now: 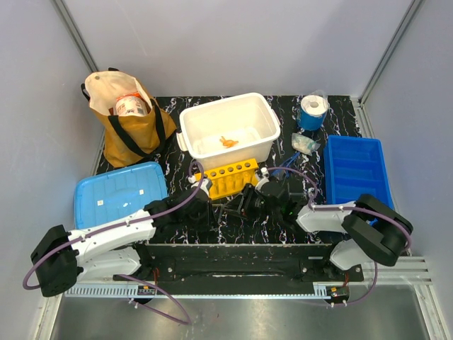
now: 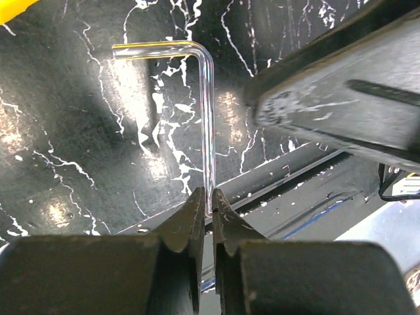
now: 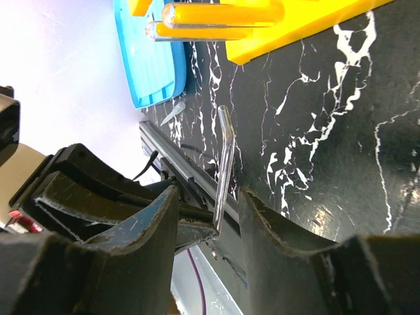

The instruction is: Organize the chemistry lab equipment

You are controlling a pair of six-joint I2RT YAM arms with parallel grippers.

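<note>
Pinching one end of a bent clear tube (image 2: 209,131) in its jaws, the left gripper (image 2: 211,203) is holding it over the black counter (image 2: 79,131); the right gripper (image 3: 209,197) is flanking it with spread jaws, the yellow rack (image 1: 230,177) crowding at 12 o'clock.

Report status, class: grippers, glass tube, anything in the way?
Left gripper shut on bent clear tube. Right gripper open, straddling it. Yellow rack nearby, apart.

Black, white-veined table (image 1: 287,106); white bin (image 1: 226,103); yellow rack (image 1: 226,176); blue tray (image 1: 354,170); light-blue lid (image 1: 120,195); brown bag (image 1: 131,138); clear bent tube (image 2: 209,131)
</note>
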